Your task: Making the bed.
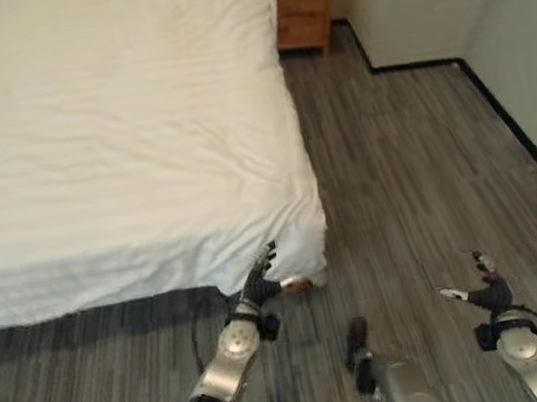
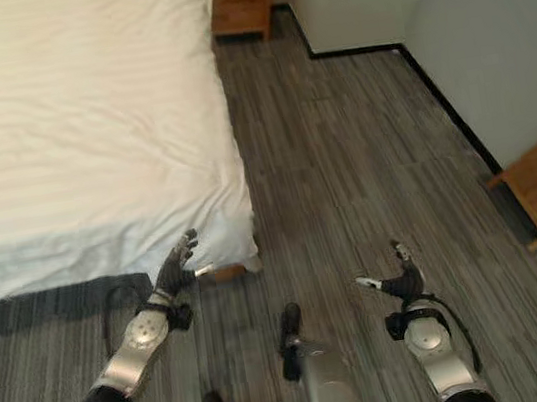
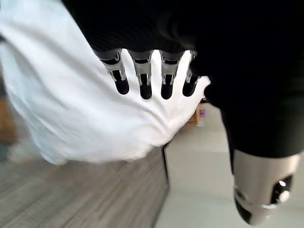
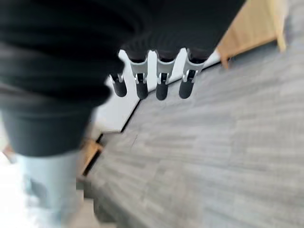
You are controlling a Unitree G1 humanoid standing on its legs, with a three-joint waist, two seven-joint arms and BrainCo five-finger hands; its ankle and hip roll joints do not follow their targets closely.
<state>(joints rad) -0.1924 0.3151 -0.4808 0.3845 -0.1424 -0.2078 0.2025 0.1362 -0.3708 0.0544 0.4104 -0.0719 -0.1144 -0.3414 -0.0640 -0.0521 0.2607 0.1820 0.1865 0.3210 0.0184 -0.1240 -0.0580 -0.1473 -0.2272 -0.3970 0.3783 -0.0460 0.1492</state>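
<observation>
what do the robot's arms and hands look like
Both arms are silver-grey, with rounded metal segments and dark joints. Each wrist and hand back sits under a dark ribbed cover. The left hand and right hand have slim silver fingers ending in dark tips, plus a separate thumb.

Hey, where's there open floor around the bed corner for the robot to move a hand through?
Widest free patch: the grey floor between the bed and the white wall, running back to the wooden nightstand. The right hand hangs open over it. Tightest at the bed's near corner, where the left hand reaches the hanging white sheet.
</observation>
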